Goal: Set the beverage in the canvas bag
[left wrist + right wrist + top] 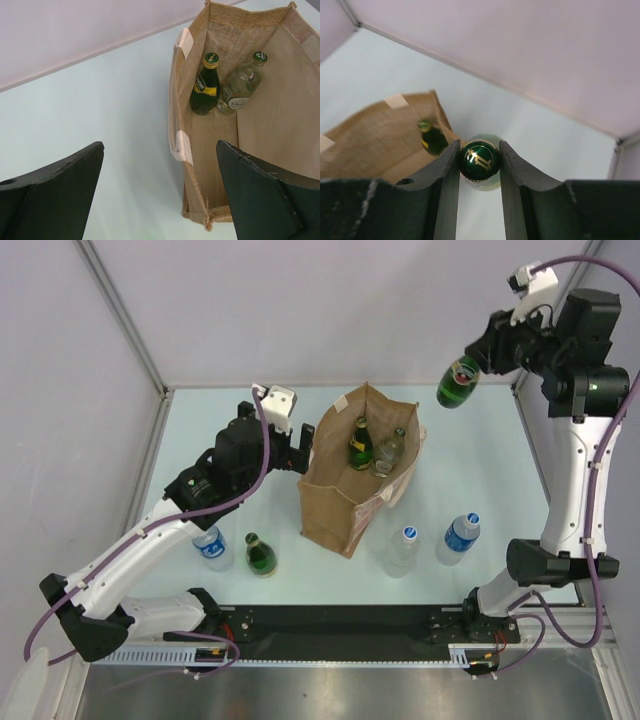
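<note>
**Top view.** Right pincer (476, 364): clamped on 1 green bottle (458, 385), held high. Canvas bag (335, 505): well to this pincer's left, lower down. Left pincer (296, 448): just beside the bag's wall.

**Left wrist view.** Left pincer (160, 147): jaws wide apart, holding nothing. Bag (260, 125): ahead and to the right, with 1 dark bottle (205, 90) and 1 clear bottle (240, 87) inside.

**Right wrist view.** Right pincer (479, 146): closed on the green bottle (480, 159) at its capped top. Bag (370, 135): below and to the left.

**Step, as judged:** carrying. The next move calls for travel left over the bag's mouth, then lowering and release.
</note>
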`<action>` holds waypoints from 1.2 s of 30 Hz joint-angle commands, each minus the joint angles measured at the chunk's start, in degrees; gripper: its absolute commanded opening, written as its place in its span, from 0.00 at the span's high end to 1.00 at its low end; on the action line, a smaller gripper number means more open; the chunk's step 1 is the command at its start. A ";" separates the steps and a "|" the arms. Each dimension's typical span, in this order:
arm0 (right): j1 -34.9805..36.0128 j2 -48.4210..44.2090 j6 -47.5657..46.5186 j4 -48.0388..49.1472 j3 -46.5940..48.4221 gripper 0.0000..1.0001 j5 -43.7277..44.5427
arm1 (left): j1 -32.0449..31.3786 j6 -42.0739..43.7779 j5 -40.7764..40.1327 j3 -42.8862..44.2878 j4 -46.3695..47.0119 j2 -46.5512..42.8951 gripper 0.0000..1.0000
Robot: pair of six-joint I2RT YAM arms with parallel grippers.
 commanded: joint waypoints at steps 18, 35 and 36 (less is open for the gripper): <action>27.71 8.97 -1.64 12.74 -9.68 1.00 -6.47 | 0.52 -6.68 -2.26 -3.70 -0.34 -7.11 0.00; 32.29 13.71 -5.60 34.71 -28.50 1.00 1.27 | 2.01 -11.43 -3.23 -7.57 -2.72 -11.07 0.00; 32.29 13.71 -5.78 36.20 -29.21 1.00 1.53 | 2.19 -11.43 -3.05 -7.75 -2.72 -11.07 0.00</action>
